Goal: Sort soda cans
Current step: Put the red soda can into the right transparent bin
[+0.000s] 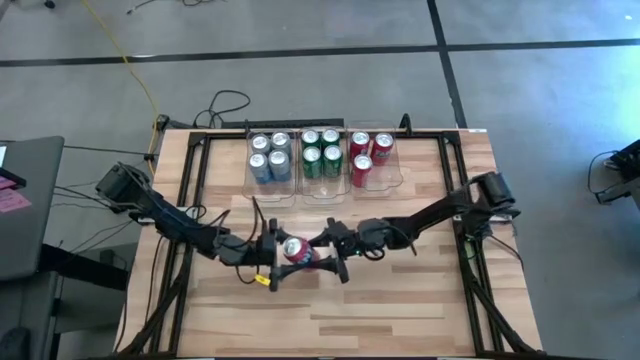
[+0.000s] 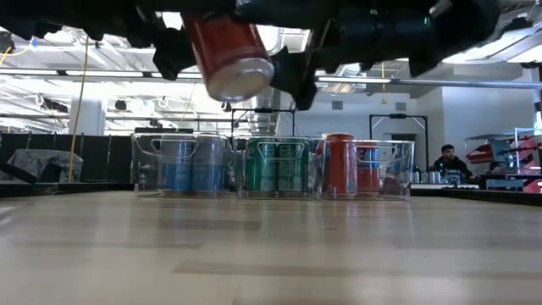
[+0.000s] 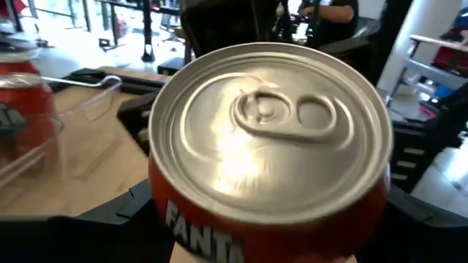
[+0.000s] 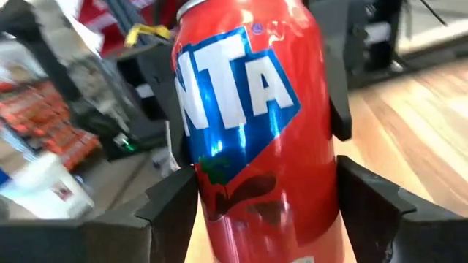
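Both grippers (image 1: 298,252) seemingly around red can (image 1: 297,250)

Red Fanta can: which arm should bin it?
Left, probably. The left gripper clasps the red metal Fanta can midair, though the clear plastic bin holding red cans lies on the right side of the row.

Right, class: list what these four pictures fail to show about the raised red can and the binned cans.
- Low view: the picture's top edge cuts off the red can.
- High view: the left gripper and right gripper flank it. Which one carries it is unclear.
- Right wrist view: its label curves out of sight.
- Low view: the front cans in the bins hide the rear ones.
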Robot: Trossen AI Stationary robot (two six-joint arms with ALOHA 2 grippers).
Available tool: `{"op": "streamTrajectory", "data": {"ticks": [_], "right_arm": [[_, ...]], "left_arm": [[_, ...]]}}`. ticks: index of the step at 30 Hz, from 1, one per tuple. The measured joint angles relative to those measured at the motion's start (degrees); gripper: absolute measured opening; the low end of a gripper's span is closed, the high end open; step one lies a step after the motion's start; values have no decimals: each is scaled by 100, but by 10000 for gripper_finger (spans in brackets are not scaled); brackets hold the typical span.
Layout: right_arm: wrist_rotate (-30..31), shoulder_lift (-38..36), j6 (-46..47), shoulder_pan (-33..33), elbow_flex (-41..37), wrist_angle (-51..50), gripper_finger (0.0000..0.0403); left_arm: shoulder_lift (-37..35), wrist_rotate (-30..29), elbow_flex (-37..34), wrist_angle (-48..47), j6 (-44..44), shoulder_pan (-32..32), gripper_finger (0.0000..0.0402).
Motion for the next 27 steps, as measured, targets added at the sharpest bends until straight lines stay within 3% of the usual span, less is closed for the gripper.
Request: {"op": "streamTrajectory", "data": {"ticks": [7,12,17,27], "right_arm": [[302,-1152,232,-16,-88,-2271,285],[831,-1655,154,-18,-29,-3118,285],[840,-1774,-5,6,-22,-3368,285],[646,-1326,-1493,269,1093,-4423,286]], "left_arm": [[-25,-125,-19,-312,195,-65,299],[-19,-70,6,-191,331,-49,299],[-10,-50,5,-585,301,-60,299],[23,-55,4,-1351,158,-51,299]]}}
